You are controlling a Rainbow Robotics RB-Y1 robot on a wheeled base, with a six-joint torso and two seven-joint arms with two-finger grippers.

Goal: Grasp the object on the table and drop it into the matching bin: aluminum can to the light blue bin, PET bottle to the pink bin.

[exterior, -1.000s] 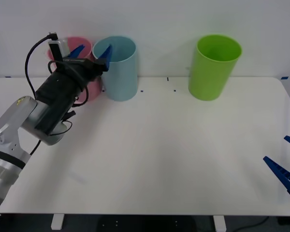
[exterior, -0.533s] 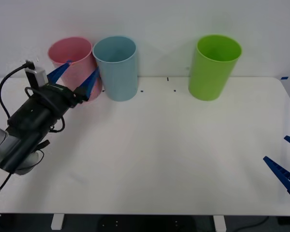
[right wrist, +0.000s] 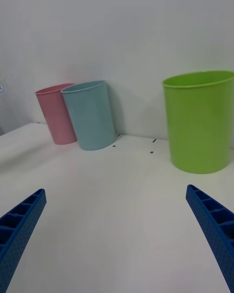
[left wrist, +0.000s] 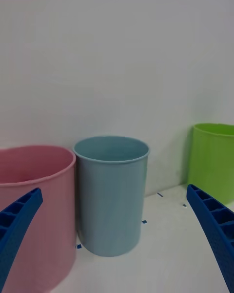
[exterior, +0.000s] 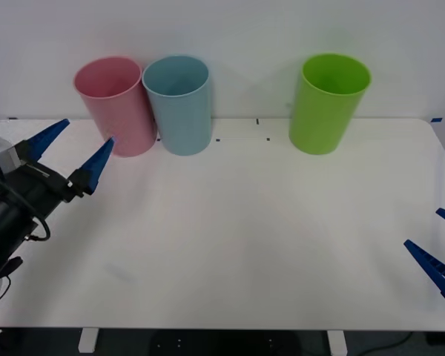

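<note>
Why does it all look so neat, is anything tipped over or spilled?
Nothing stands out. The pink bin, light blue bin and green bin all stand upright at the back of the table, with no spill or dent showing. The left claw hangs open at the table's left edge, the right claw open at the right.

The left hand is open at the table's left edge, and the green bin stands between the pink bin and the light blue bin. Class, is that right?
Not quite. The left hand is open at the table's left edge, but the front view shows the light blue bin directly beside the pink bin, and the green bin well apart to their right.
</note>
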